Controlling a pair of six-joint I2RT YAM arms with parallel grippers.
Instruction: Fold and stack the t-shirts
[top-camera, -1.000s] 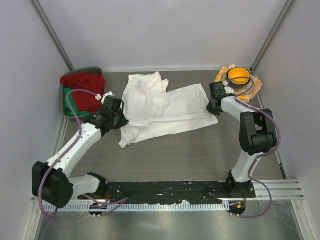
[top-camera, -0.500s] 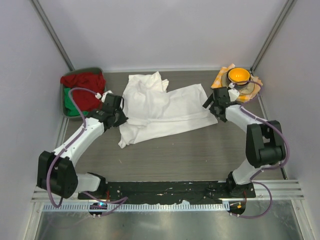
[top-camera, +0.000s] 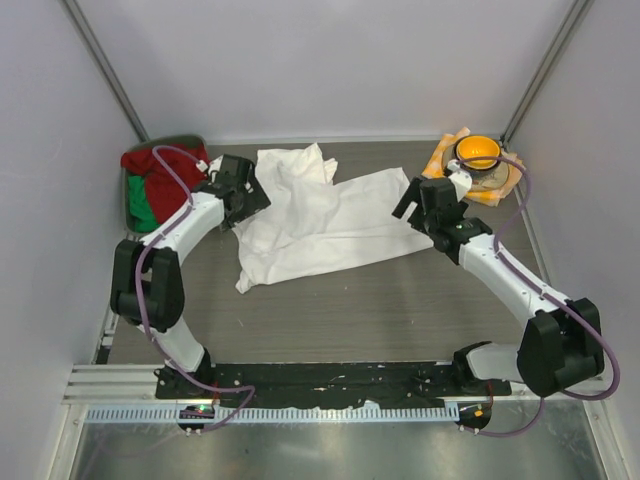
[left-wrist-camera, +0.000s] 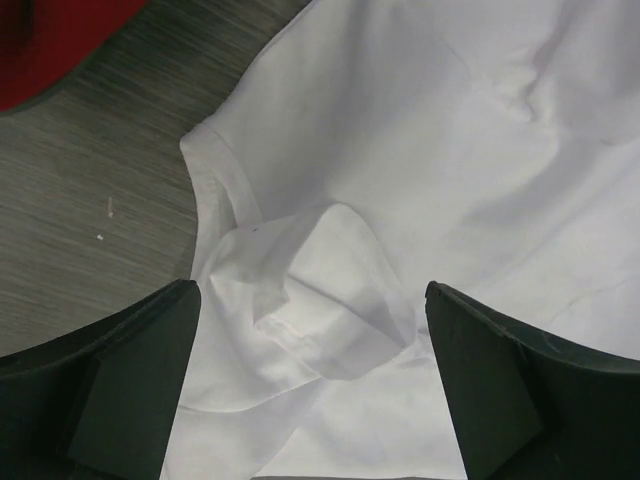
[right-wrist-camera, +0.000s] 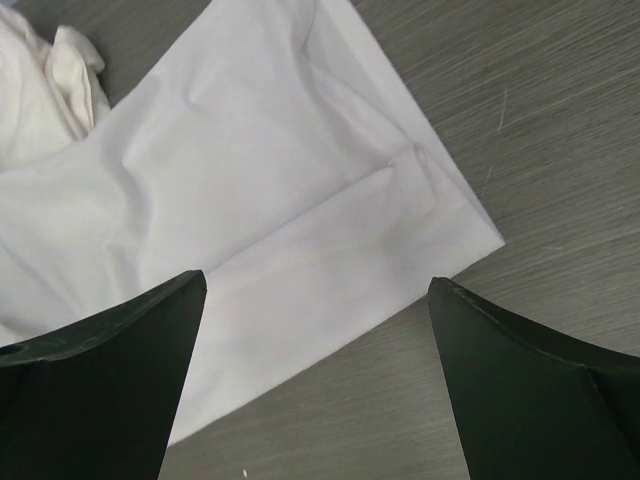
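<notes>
Left hand (left-wrist-camera: 310, 292) hangs spread wide and empty over a tucked-in sleeve (left-wrist-camera: 335, 325). Right hand (right-wrist-camera: 315, 285), just as wide and empty, hovers above a hem corner (right-wrist-camera: 455, 215). The t-shirts (top-camera: 320, 220), a rumpled white spread (one garment or two, I cannot tell), lie on the counter (top-camera: 350, 310) toward 12 o'clock of its middle. The left hand is at their 10 o'clock edge and the right at 3. This looks like thin, limp, light cloth that would sag and drag. Pinching the doubled hems or corners seems best.
</notes>
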